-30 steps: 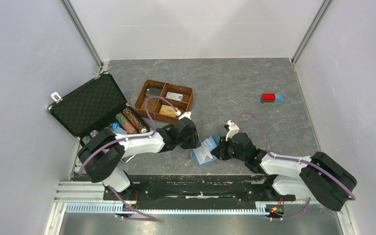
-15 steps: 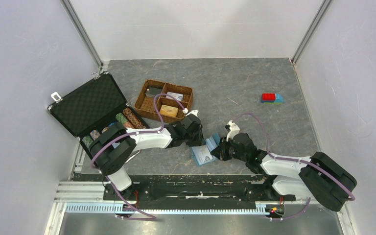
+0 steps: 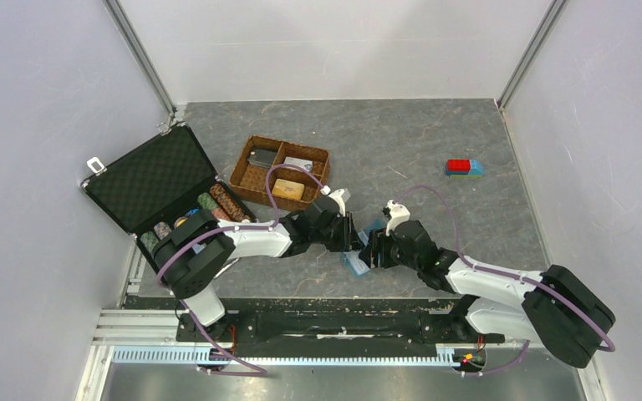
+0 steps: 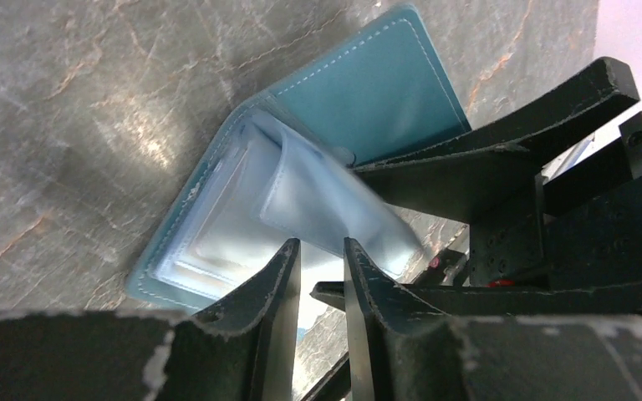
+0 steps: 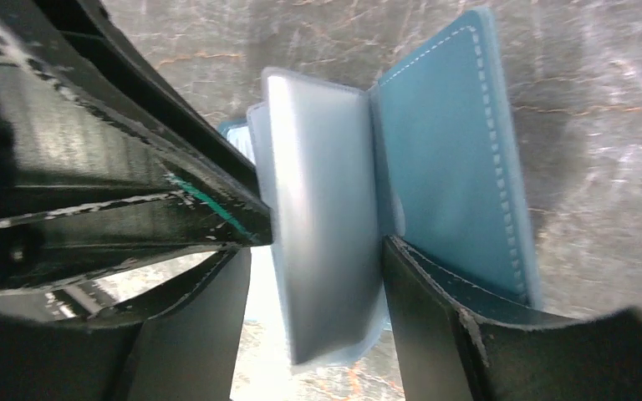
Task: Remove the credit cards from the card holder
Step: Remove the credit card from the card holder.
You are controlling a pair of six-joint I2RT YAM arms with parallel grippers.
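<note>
Over at the table's left edge, the black case [image 3: 146, 180] lay open, with rolls of poker chips [image 3: 220, 205] lined along its near side. Just right of it, the wicker tray [image 3: 292, 144] held an orange card [image 3: 288, 190] in its near right compartment.

Next came your left gripper [image 4: 322, 246], low by the middle of the table's near edge. Its jaws were almost together with a slim gap showing, and its tips were right at a clear sleeve of the card holder [image 4: 384, 92]. Whether they nipped that sleeve, you couldn't tell from these views.

The holder itself lay open on the table, close between your two grippers. Your right gripper [image 5: 313, 251] faced it from the other side with jaws well apart. One grey inner leaf [image 5: 322, 167] stood between the fingers, and the teal cover flap lay just beside the right one.

Well off toward the table's right edge sat a small red and blue block [image 3: 463, 167].
</note>
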